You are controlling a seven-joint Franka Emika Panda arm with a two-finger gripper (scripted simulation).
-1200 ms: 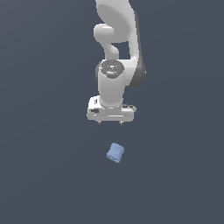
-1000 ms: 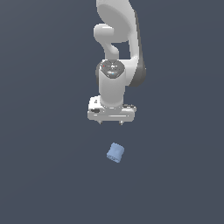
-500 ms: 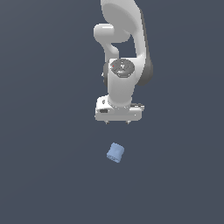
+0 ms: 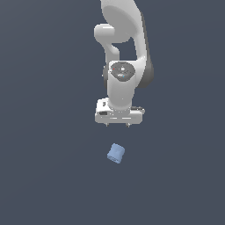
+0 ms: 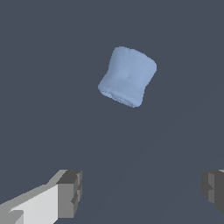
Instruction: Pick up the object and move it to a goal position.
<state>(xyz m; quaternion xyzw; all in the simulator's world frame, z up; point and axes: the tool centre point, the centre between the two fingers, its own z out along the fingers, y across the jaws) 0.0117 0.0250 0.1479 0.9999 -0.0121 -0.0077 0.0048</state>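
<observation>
1. One arm, gripper (image 4: 118,125) empty and spread wide: the wrist view shows two fingertips (image 5: 70,192) far apart with nothing between them
2. Object (image 4: 116,153) lies on the plain dark floor, below the gripper in the exterior view and apart from it, no contact. It sits tilted, axis skewed relative to the line between the fingers
3. Judgement: this is the approach step, grasp not yet made, goal move not started. No goal marker shows in either view
4. Risk: object (image 5: 127,76) is off-centre from the finger gap in the wrist view, so a straight descent could land a fingertip on top of it or knock it sideways
5. Risk: rounded edges plus skewed axis mean the pads may close on a curved corner, so it could squirt out or roll when squeezed. Wrist yaw probably needs aligning first
6. Risk: object is small against the gripper, so closing too high would catch only the top rim and drop it on lift
7. Exterior view only: whole arm pose, height of the gripper above the object, fingers just short stubs under the hand
8. Wrist view only: actual finger spacing, the object's end face and a dimple-like mark on its surface, and its offset from the grasp line
</observation>
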